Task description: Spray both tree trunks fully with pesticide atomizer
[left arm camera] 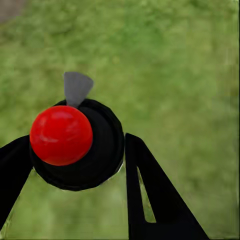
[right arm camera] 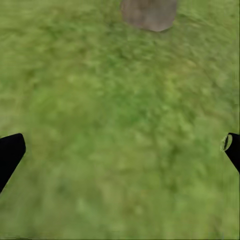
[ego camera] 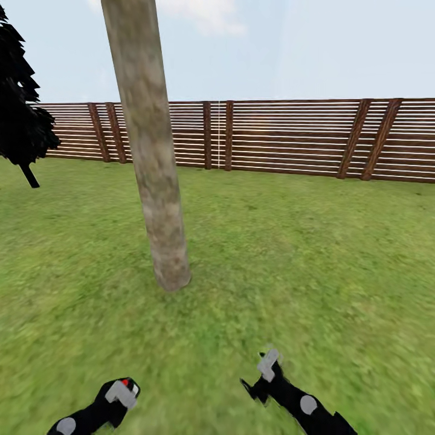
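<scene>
A thick grey-tan tree trunk (ego camera: pixel 151 151) rises from the lawn ahead, slightly left of centre, leaning a little; its base (right arm camera: pixel 149 12) also appears in the right wrist view. Low at the left, my left gripper (ego camera: pixel 121 391) is shut on the pesticide atomizer (ego camera: pixel 125 382), whose red spot peeks out at the fingertips. In the left wrist view the atomizer (left arm camera: pixel 61 135) shows a red round top on a dark body with a grey nozzle, held between the dark fingers (left arm camera: pixel 150 195). My right gripper (ego camera: pixel 258 373) hovers open over grass, with nothing between its fingers (right arm camera: pixel 10 155).
A brown slatted wooden fence (ego camera: pixel 290 136) runs across the back of the lawn. A near-black cypress (ego camera: pixel 21 115) stands at the far left. Open grass (ego camera: pixel 314 254) spreads to the right of the trunk and between it and me.
</scene>
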Robot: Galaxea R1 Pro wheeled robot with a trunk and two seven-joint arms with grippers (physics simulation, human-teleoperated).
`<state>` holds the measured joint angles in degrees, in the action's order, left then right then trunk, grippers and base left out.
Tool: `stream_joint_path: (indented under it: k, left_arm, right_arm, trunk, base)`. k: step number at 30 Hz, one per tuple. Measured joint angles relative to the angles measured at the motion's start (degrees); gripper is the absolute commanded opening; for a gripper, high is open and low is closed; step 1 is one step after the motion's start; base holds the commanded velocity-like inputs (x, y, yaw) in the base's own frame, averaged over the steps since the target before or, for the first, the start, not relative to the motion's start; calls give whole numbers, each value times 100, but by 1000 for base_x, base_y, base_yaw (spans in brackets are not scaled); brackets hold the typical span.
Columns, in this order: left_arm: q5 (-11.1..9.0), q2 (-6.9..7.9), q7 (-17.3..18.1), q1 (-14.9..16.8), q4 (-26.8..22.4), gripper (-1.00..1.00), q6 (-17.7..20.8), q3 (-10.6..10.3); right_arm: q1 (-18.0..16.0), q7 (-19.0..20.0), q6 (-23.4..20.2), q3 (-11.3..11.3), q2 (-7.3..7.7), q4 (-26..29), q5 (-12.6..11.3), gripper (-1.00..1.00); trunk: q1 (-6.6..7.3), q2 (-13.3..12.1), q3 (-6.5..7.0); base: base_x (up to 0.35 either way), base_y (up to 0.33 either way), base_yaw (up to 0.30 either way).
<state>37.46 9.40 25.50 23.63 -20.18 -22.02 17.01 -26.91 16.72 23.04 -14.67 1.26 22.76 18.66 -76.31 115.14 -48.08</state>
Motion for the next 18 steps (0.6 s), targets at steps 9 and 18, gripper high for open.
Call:
stream_joint_path:
  k: [9, 18]
  left_arm:
    - [552, 27, 2133, 1035, -28, -100, 710, -198]
    - [817, -226, 2417, 1146, -34, -100, 1020, -661]
  right_arm:
    - [-744, 2231, -472, 13, -5, 319, 311, 100]
    - [-769, 2516, -480, 1, -81, 545, 312, -100]
  trunk:
    - [0, 0, -1]
    - [0, 0, -2]
  base:
    - [0, 0, 0]
    - [0, 0, 0]
